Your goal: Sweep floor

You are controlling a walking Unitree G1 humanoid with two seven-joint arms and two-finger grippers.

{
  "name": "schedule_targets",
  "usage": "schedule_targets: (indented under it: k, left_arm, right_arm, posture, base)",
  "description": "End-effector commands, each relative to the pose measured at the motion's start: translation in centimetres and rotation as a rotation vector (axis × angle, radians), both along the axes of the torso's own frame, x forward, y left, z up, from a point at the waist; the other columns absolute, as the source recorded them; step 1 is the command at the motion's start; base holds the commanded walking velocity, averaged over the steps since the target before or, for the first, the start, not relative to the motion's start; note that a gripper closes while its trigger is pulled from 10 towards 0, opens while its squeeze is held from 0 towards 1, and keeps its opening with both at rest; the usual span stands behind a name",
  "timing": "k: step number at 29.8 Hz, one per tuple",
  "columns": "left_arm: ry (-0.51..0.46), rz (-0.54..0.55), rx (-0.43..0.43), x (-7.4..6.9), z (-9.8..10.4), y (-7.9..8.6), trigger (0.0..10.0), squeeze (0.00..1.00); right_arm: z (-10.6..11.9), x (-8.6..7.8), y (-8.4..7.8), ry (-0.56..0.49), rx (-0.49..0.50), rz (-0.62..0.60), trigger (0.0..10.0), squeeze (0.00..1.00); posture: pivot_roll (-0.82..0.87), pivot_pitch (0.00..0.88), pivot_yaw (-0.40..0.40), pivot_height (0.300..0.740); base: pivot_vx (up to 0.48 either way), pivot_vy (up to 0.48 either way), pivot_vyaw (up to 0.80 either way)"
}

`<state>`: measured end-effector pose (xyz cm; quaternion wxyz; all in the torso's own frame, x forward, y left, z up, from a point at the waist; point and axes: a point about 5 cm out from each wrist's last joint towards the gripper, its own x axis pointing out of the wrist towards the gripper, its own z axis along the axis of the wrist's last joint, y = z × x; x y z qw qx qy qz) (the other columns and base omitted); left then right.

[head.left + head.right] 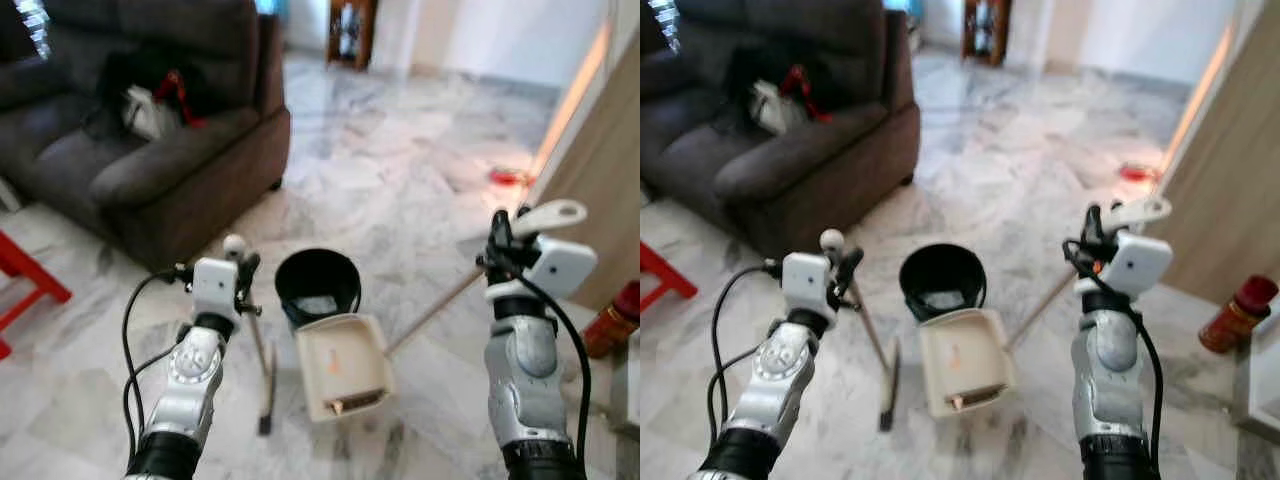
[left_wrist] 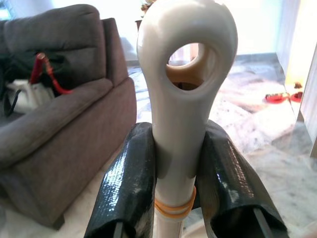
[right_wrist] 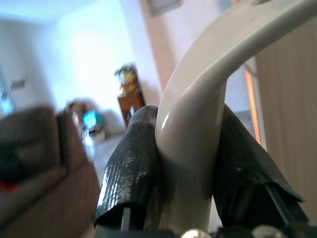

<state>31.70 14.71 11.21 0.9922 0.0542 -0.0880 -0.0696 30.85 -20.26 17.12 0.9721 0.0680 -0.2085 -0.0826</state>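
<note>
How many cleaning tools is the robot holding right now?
2. The left gripper is shut on the broom handle; the right gripper is shut on the dustpan handle, its dustpan beside the black bin.

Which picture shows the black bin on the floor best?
The left eye view: the black bin sits partly hidden behind the dustpan. The right eye view shows it too, slightly smaller. In the wrist views I can't find it.

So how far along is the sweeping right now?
Some debris already sits in the cream dustpan, held up at the black bin's rim. In hand: the left gripper clamps the broom handle, bristles on the marble floor; the right gripper holds the dustpan handle. Left, likely: tipping the pan into the bin.
</note>
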Motion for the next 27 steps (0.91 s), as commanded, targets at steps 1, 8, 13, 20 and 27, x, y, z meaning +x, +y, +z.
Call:
schedule_targets:
  k: [1, 8, 13, 20, 27]
  left_arm:
    - [-0.049, -0.019, -0.015, 0.1, 0.9, -0.5, 10.0, 0.0]
    - [-0.049, -0.027, -0.011, 0.0, 0.9, -0.7, 10.0, 0.0]
    - [-0.046, -0.029, -0.008, 0.0, 0.8, -0.8, 10.0, 0.0]
    - [-0.044, -0.038, -0.004, 0.0, 0.7, -1.0, 10.0, 0.0]
    - [-0.043, -0.042, 0.001, 0.0, 0.7, -1.1, 10.0, 0.0]
  right_arm:
    - [2.2, -0.2, -0.6, -0.089, -0.011, -0.032, 10.0, 0.0]
    - [5.1, 0.0, -0.2, -0.179, 0.005, -0.022, 10.0, 0.0]
    - [6.8, -0.1, 0.1, -0.226, 0.031, -0.013, 10.0, 0.0]
    - [7.6, 0.1, 0.6, -0.238, 0.042, 0.007, 10.0, 0.0]
    - [7.4, 0.1, 1.1, -0.223, 0.034, 0.034, 10.0, 0.0]
  posture:
    - [-0.09, 0.0, 0.038, 0.74]
    - [-0.09, 0.0, 0.039, 0.74]
    - [-0.09, 0.0, 0.037, 0.74]
    - [-0.09, 0.0, 0.036, 0.74]
    - [-0.09, 0.0, 0.036, 0.74]
  base:
    - [0.0, 0.0, 0.0]
    - [0.0, 0.0, 0.0]
    - [0.0, 0.0, 0.0]
    - [0.0, 0.0, 0.0]
    - [0.0, 0.0, 0.13]
